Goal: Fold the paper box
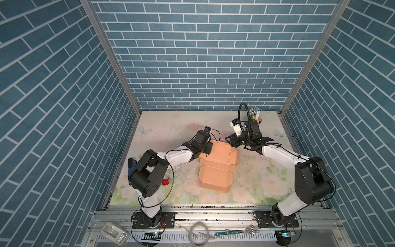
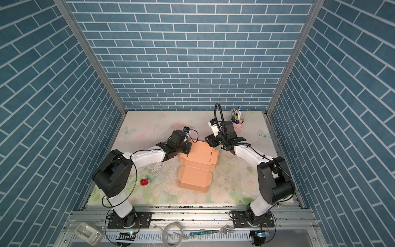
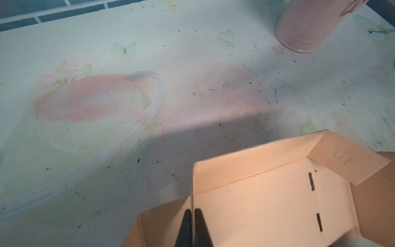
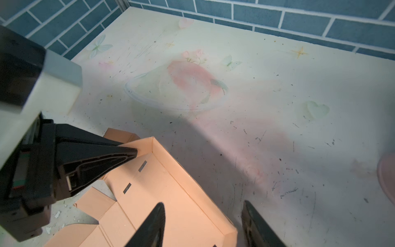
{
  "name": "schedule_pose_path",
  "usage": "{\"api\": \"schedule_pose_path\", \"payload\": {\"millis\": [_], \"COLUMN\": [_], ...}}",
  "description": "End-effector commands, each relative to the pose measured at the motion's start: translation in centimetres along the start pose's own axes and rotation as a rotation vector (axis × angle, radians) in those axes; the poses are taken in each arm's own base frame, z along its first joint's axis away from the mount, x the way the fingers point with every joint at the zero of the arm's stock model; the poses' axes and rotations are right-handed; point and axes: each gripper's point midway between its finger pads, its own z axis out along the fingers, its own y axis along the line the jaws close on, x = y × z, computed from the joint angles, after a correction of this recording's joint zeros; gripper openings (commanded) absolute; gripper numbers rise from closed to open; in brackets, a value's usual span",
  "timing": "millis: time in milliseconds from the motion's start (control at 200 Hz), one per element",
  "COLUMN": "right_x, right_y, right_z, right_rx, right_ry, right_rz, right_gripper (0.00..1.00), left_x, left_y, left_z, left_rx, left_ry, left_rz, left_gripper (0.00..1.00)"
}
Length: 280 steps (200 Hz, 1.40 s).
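Peach paper box (image 1: 215, 169) half-folded | left gripper (image 3: 192, 216) pinching its wall | right gripper (image 4: 203, 204) parted, gripping nothing

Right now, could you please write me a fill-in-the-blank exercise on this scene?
The left pincer is ___ on a wall of the box.
The right pincer hangs ___ above the box.
The cup is ___ in colour.
Missing words: shut; open; pink.
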Motion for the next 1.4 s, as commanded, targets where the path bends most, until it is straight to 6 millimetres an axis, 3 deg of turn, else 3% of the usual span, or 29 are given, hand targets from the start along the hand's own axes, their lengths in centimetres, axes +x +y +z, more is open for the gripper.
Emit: {"api": "schedule_pose_path", "payload": {"millis": [0,540,850,1395], "right_x": [1.3,2.3,4.2,5.5], "right_y": [0.6,0.3,1.6,2.4], "right_z": [1.0,2.7,3.0,2.6], "right_rx": [-0.054,-0.055,-0.055,-0.019], "right_ry": [0.065,0.075,0.12,0.15], "right_rz": [-0.112,-0.231,-0.294,-0.341], "right_gripper": [0.58,0.53,0.42,0.24], "left_x": [-2.0,-1.9,-2.1,-1.9], "left_y": [-1.3,-2.6,-2.5,-2.0], "left_z": [-0.9,-1.2,-1.3,-1.6], "left_rx": [0.062,0.099,0.085,0.068], "left_ry": [-0.095,-0.135,-0.148,-0.154], "left_rz": [0.034,0.061,0.046,0.002], "left_gripper": [0.0,0.0,0.0,0.0]}}
